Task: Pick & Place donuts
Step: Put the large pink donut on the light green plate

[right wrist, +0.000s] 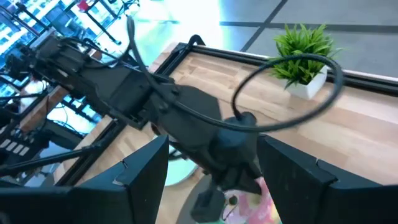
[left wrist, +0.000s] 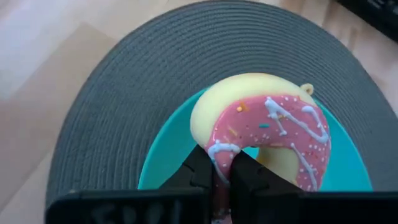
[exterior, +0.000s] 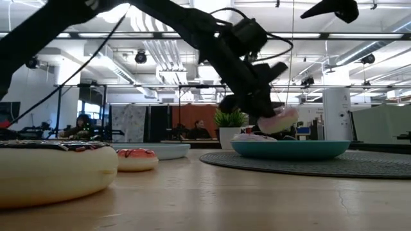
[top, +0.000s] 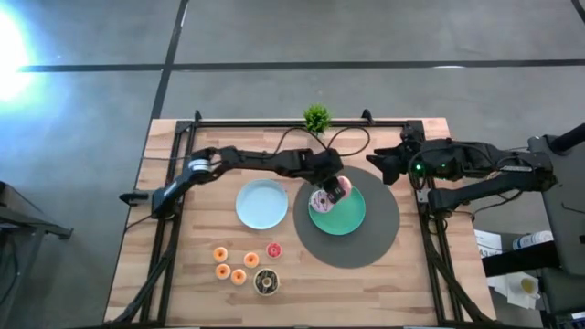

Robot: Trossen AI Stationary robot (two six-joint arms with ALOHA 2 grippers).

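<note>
My left gripper reaches over the teal plate and is shut on a pink-iced donut with a pale yellow body. A second pink donut lies flat on the same plate. On the near part of the table sit a chocolate donut, a red mini donut and several orange mini donuts. My right gripper waits open above the table's far right part, touching nothing. My left gripper pinches the pink donut by one stretch of its ring, between the two fingers. The fingers slant down from the table's left. In the low view the donut hangs tilted, lifted clear above the teal plate.
The teal plate sits on a round grey mat. A light-blue plate lies left of it. A small potted plant stands at the far edge. Black frame rails run along the left, right and far table edges.
</note>
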